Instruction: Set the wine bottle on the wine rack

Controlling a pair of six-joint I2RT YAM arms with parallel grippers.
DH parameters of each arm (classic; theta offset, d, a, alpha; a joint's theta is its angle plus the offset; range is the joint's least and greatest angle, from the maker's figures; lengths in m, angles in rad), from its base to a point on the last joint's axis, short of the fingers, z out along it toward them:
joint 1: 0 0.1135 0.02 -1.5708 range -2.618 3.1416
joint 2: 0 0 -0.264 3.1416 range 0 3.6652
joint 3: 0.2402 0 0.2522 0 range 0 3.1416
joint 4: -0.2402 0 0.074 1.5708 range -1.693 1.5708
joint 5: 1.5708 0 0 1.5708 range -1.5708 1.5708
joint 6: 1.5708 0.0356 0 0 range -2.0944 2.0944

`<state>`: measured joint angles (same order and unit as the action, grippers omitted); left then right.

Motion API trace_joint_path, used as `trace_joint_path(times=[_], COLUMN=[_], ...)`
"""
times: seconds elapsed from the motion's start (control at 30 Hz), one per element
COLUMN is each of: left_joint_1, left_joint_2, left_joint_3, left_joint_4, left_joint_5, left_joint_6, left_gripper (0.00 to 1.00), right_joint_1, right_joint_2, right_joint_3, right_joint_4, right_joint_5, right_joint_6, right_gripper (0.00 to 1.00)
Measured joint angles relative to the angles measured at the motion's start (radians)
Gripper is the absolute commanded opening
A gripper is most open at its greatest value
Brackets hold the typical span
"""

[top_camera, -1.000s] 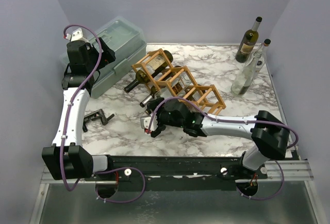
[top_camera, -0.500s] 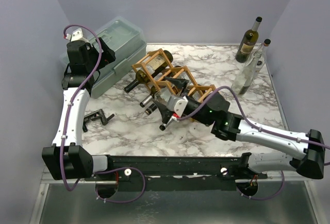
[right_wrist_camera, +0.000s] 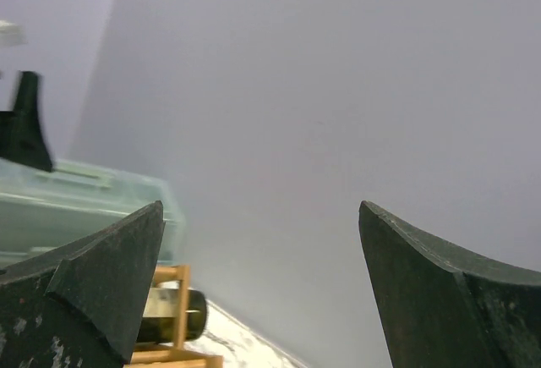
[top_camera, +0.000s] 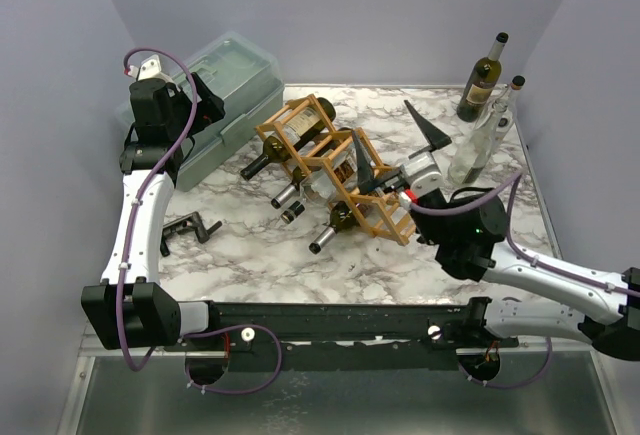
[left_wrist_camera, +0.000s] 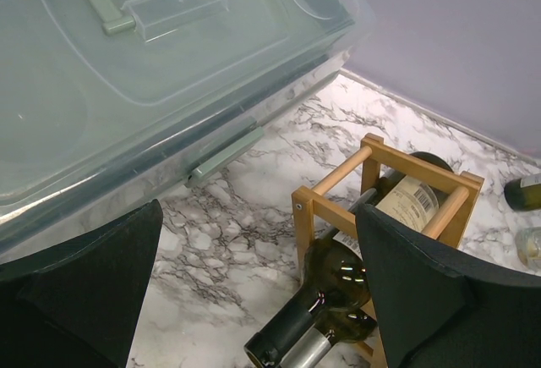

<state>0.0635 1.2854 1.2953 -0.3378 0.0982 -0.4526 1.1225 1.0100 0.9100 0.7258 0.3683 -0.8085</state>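
Note:
The wooden wine rack (top_camera: 385, 205) lies mid-table. A dark green wine bottle (top_camera: 343, 219) rests in its near cell, neck pointing front-left. Other bottles (top_camera: 300, 120) lie in the cells behind it. My right gripper (top_camera: 397, 150) is open and empty, raised above the rack's right end; in its own view the right gripper (right_wrist_camera: 262, 207) frames mostly wall. My left gripper (top_camera: 205, 100) hovers by the plastic box, and its wrist view shows the left gripper (left_wrist_camera: 258, 216) open and empty above the rack's far end (left_wrist_camera: 338, 186) and a bottle (left_wrist_camera: 334, 288).
A grey-green lidded plastic box (top_camera: 225, 95) stands at the back left, also in the left wrist view (left_wrist_camera: 127, 63). A dark bottle (top_camera: 480, 80) and a clear bottle (top_camera: 485, 135) stand upright at the back right. A black clamp (top_camera: 190, 227) lies front left.
My right gripper let go of the dark green bottle, now lying in the rack's near cell, and swung up and to the right, open. The left arm has not moved.

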Motion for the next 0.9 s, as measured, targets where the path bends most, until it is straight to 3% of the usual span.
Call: trace_joint_path(times=[0.13, 0.3, 0.57, 0.9], left_joint_1=[0.0, 0.0, 0.0, 0.0], left_joint_2=[0.002, 0.009, 0.009, 0.009], left_joint_3=[0.0, 0.0, 0.0, 0.0], left_joint_4=[0.0, 0.0, 0.0, 0.0], left_joint_5=[0.006, 0.007, 0.009, 0.011], left_joint_6=[0.0, 0.0, 0.0, -0.004], left_gripper=[0.98, 0.98, 0.98, 0.98], right_joint_1=[-0.041, -0.177, -0.453, -0.721], right_joint_2=[0.113, 0.234, 0.283, 0.475], right_joint_3=[0.068, 0.202, 0.478, 0.856], right_joint_4=[0.077, 0.014, -0.295, -0.763], right_joint_5=[0.114, 0.2, 0.227, 0.19], right_joint_6=[-0.077, -0.054, 0.293, 0.726], right_gripper=[1.0, 1.0, 1.0, 1.0])
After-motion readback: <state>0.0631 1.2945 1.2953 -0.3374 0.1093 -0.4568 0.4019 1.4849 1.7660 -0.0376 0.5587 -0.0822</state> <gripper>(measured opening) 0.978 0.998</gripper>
